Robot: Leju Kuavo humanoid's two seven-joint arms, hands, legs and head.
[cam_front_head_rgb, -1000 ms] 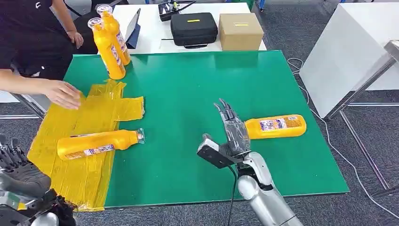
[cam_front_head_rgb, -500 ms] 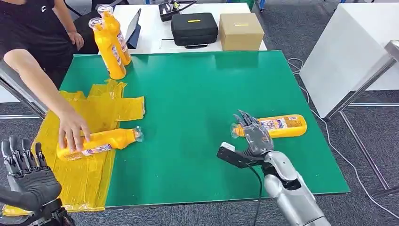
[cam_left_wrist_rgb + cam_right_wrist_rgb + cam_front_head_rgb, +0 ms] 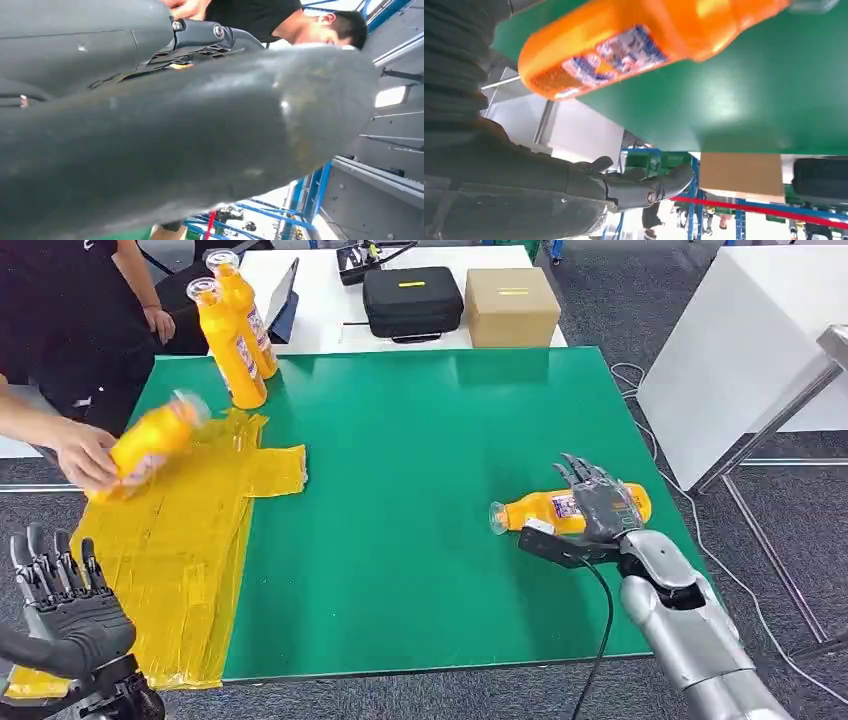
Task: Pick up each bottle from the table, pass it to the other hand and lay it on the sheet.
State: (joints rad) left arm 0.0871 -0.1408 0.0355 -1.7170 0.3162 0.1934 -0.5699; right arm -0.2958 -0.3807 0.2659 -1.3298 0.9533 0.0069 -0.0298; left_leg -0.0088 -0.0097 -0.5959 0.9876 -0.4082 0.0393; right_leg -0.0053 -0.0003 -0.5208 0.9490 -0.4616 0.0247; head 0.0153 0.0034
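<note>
Bright even light, soft shadows; both wrist views blurred close up.

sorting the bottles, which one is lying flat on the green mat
The bottle under the right hand; two bottles stand upright, and a person holds another.

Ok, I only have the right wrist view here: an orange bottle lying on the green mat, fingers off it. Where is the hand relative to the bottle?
Observer: In the head view the right hand hovers over the label end of the lying bottle, fingers spread. The cap points toward the table's middle.
Operator: Anything on the sheet?
Observer: No bottle lies on the yellow sheet. A person's hand holds a second bottle above its far left part.
Operator: And the left hand?
Observer: The left hand is raised by the sheet's near corner, fingers apart, holding nothing.
</note>
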